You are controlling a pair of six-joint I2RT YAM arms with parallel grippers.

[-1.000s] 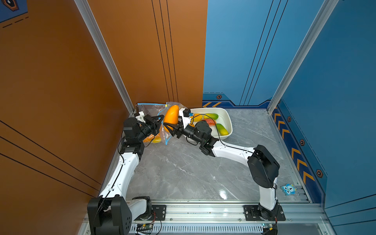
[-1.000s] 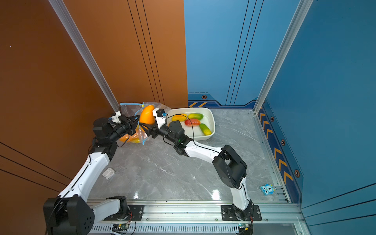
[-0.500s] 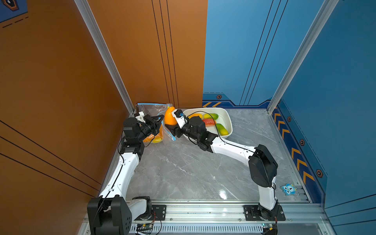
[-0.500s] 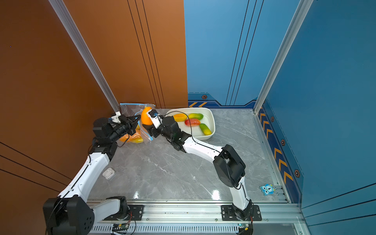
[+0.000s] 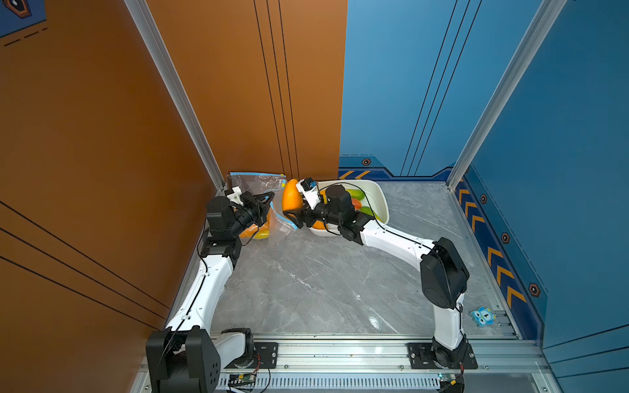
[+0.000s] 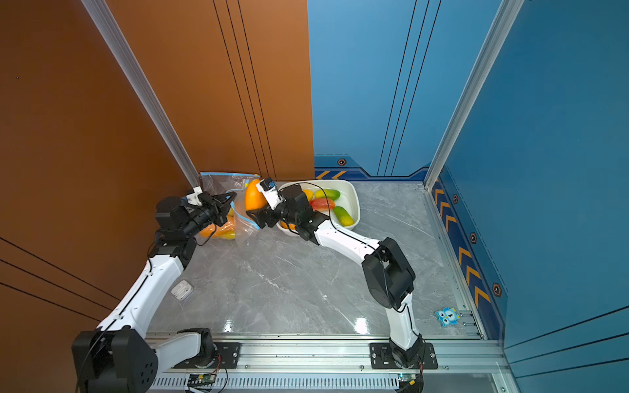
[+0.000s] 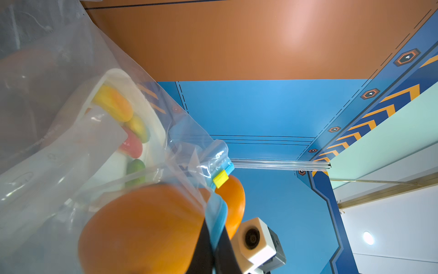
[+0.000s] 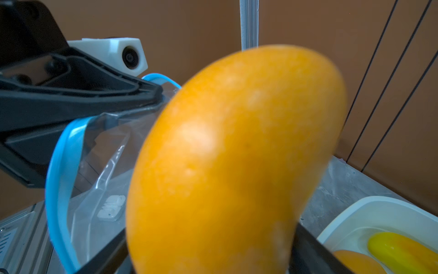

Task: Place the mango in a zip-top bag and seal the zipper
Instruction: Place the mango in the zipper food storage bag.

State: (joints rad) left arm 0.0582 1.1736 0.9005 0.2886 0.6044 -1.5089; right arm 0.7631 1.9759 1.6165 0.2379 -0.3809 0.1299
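Observation:
The orange mango (image 5: 292,195) (image 6: 254,197) fills the right wrist view (image 8: 237,154), and my right gripper (image 5: 294,205) (image 6: 256,206) (image 8: 208,256) is closing on its lower end. It hangs at the mouth of the clear zip-top bag (image 5: 277,228) (image 6: 243,228) (image 8: 102,189), beside the blue zipper rim (image 8: 59,166). My left gripper (image 5: 270,197) (image 6: 233,195) (image 7: 214,239) is shut on that blue rim (image 7: 219,213) and holds it up. A yellow slider (image 7: 220,179) sits on the zipper. Orange and yellow fruit (image 5: 253,231) lies inside the bag.
A white tub (image 5: 381,200) (image 6: 355,200) with green, red and yellow fruit stands right of the bag, under the right arm. More clear plastic with a blue strip (image 5: 255,176) leans on the back wall. A small white object (image 6: 182,291) and a blue owl figure (image 5: 483,316) lie nearer the front.
The right wrist has swung slightly toward the back wall, and the mango stays at the bag's mouth. The left gripper holds the rim in the same place.

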